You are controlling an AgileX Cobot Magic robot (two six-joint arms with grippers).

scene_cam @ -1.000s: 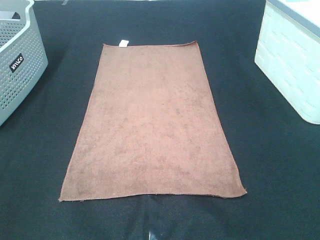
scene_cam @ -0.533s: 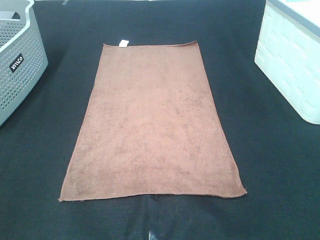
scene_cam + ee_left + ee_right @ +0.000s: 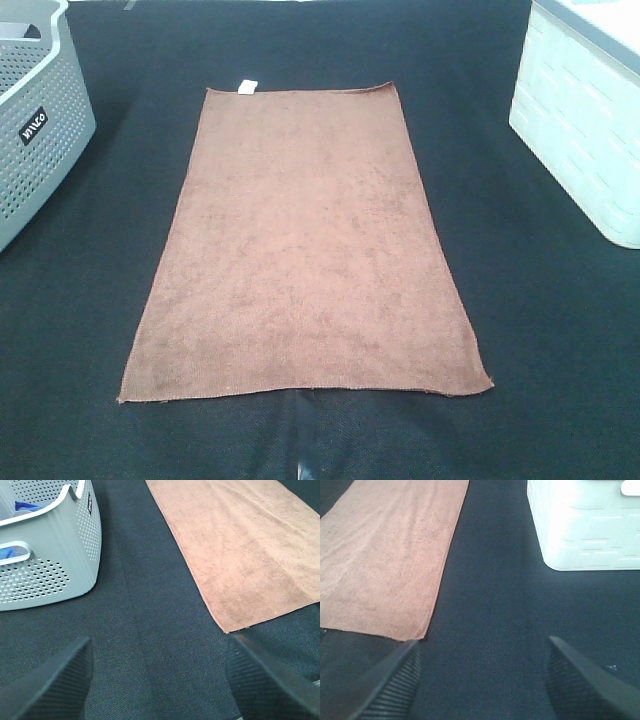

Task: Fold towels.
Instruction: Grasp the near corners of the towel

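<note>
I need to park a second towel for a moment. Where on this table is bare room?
Bare black cloth lies between the towel and the grey basket, and a similar strip between the towel and the white bin. A band runs beyond the towel's tagged edge. The middle is taken by the towel.

Left of the towel (image 3: 305,250), your high view cuts the grey basket (image 3: 40,130) at the frame edge. Right of the towel, the white bin (image 3: 585,140) is cut likewise. Tag (image 3: 247,86) on the towel's far edge: print too small for you to read. Blue item (image 3: 22,505) in the basket: mostly hidden behind its wall.
</note>
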